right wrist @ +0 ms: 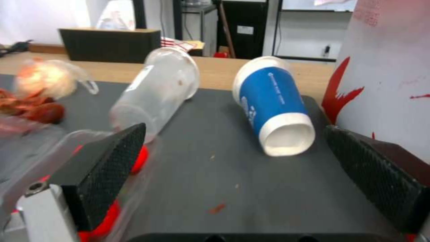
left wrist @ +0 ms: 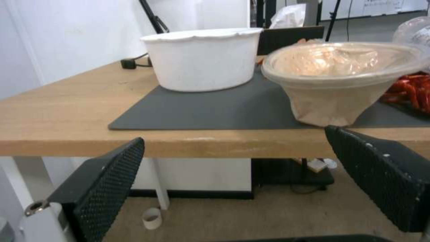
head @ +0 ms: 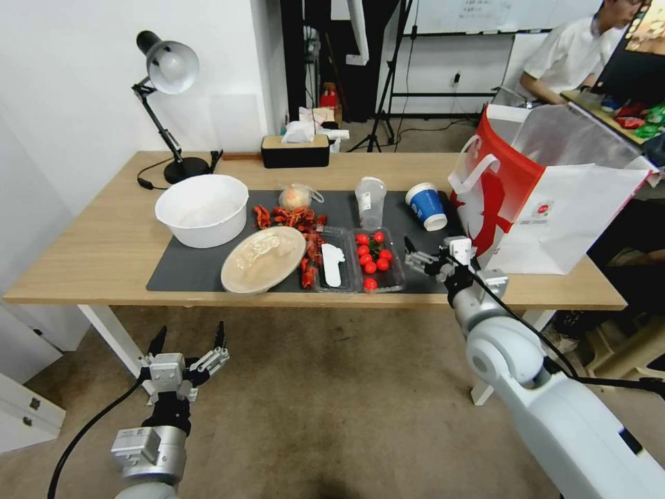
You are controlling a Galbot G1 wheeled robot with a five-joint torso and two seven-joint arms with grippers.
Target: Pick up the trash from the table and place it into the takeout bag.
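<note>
A Galbot G1 faces a light-wood table (head: 104,242) strewn with litter on a dark grey mat (head: 187,267). Its right claw (head: 435,258) hovers low over the mat's right end with jaws spread wide and nothing between them, lined up on a blue paper cup (head: 426,206) lying on its side, base toward the claw (an easy first target, judging by the angle). A clear plastic cup (head: 370,199) lies toppled just beside it. The takeout bag (head: 547,208), red and white with white handles, stands open at the table's right end, close to the working arm, so drops should need little travel. The left claw (head: 188,348) waits just short of the table's front edge, also wide and empty, facing a beige plate (head: 263,258) and a white bowl (head: 201,208). Red scraps (head: 294,218) and a knotted clear bag (head: 298,197) remain uncollected.
</note>
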